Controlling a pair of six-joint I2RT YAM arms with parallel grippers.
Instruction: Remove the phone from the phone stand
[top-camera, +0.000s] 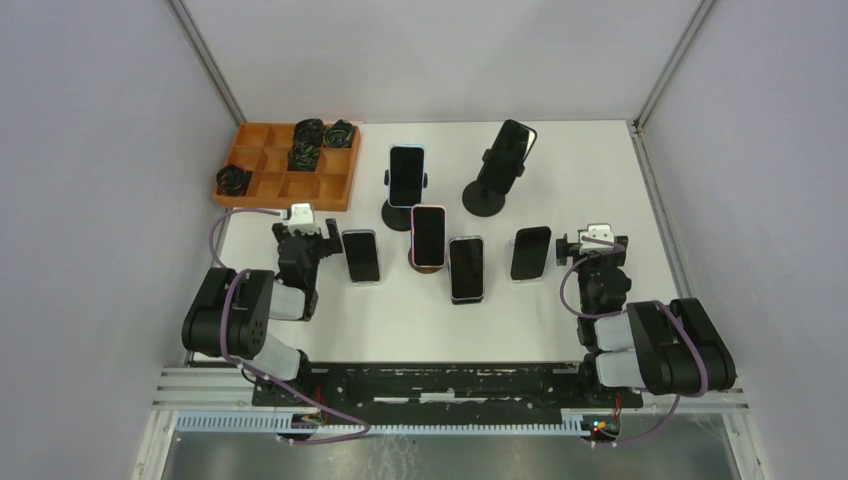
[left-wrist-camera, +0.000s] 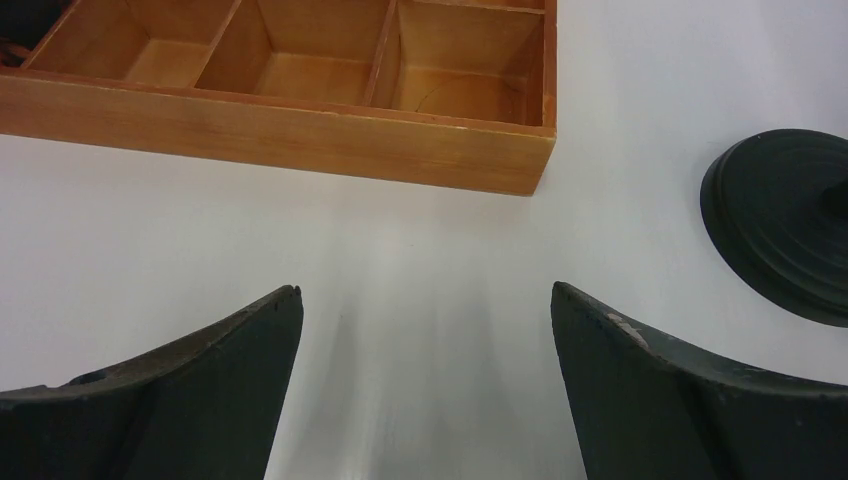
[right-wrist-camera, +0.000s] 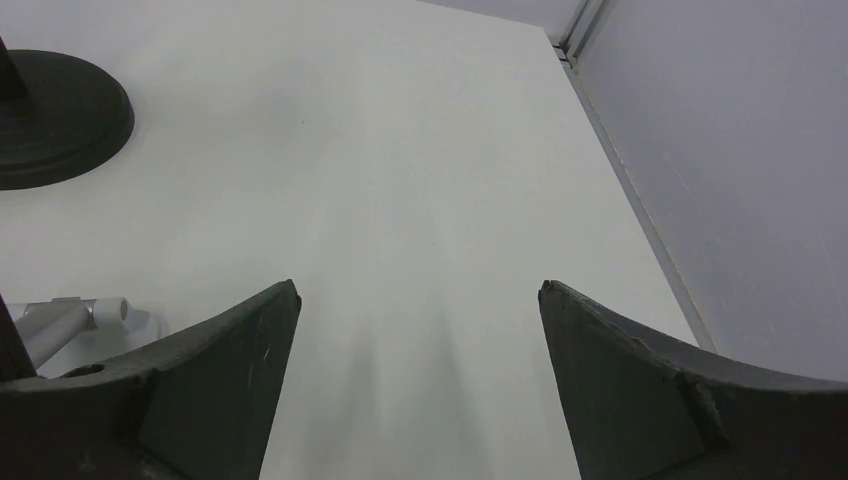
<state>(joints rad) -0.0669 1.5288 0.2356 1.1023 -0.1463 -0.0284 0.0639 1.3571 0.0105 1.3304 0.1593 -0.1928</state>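
Three phones stand in stands at mid-table. A blue-edged phone (top-camera: 406, 174) sits in a black clamp stand (top-camera: 399, 214). A dark phone (top-camera: 514, 144) tilts on a taller black stand (top-camera: 484, 198). A pink-edged phone (top-camera: 428, 234) leans on a small wooden stand (top-camera: 428, 266). My left gripper (top-camera: 303, 232) (left-wrist-camera: 425, 300) hovers open over bare table left of them, holding nothing. My right gripper (top-camera: 594, 243) (right-wrist-camera: 418, 295) is open and empty to their right. A black stand base shows at the edge of each wrist view (left-wrist-camera: 785, 225) (right-wrist-camera: 55, 115).
Three more phones are propped up on the table (top-camera: 360, 256) (top-camera: 466, 268) (top-camera: 531, 252). A wooden compartment tray (top-camera: 333, 185) (left-wrist-camera: 300, 130) with coiled dark cables sits at the back left. Grey walls enclose the table (top-camera: 600, 180). A silver-white part (right-wrist-camera: 70, 320) shows low left in the right wrist view.
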